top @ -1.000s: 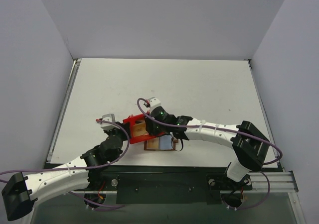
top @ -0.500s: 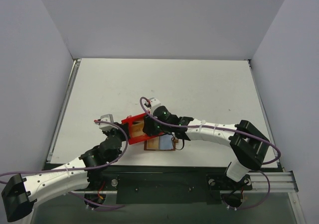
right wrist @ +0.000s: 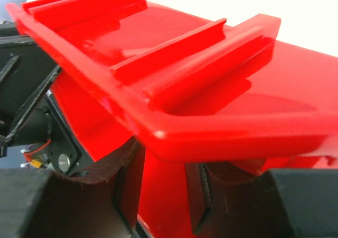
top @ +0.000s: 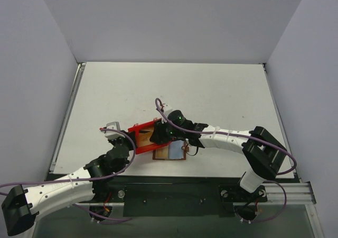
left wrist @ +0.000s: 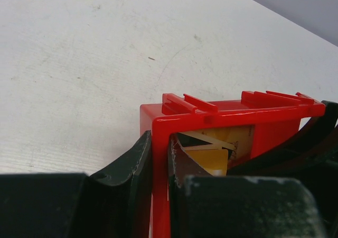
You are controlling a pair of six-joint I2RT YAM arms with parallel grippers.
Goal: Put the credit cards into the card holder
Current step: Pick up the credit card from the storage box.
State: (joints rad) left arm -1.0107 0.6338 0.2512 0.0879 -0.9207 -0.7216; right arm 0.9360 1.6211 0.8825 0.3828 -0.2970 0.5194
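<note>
Evidently we have both arms on one container: the red plastic bin [top: 141,136], left of centre near the front of the pale grey desk [top: 211,90]. Our left pincer [left wrist: 159,149] is narrowed onto a corner of the bin's wall. One dark finger sits outside and one inside, so the red plastic is pinched between them. Our right pincer [right wrist: 161,191] is part open inside the bin, with red plastic showing through the gap between its fingers.

A hold from one side reads to us as a way to steady or tip the bin, while the right arm is free to pick a card out. Whether the bin is lifted off the desk we cannot tell.

The thin gold-tan credit cards [left wrist: 217,154] lie loose and overlapping at angles inside the bin, one showing a dark stripe, and none is gripped. The brown leather-like folding card holder [top: 172,152] lies open on the desk with its light blue pockets up. It is just right of the bin and nearer, below the right wrist. We judge it was set there to keep each card's trip short. From above we see a gold-tan card in its left pocket, so the task looks under way.
</note>
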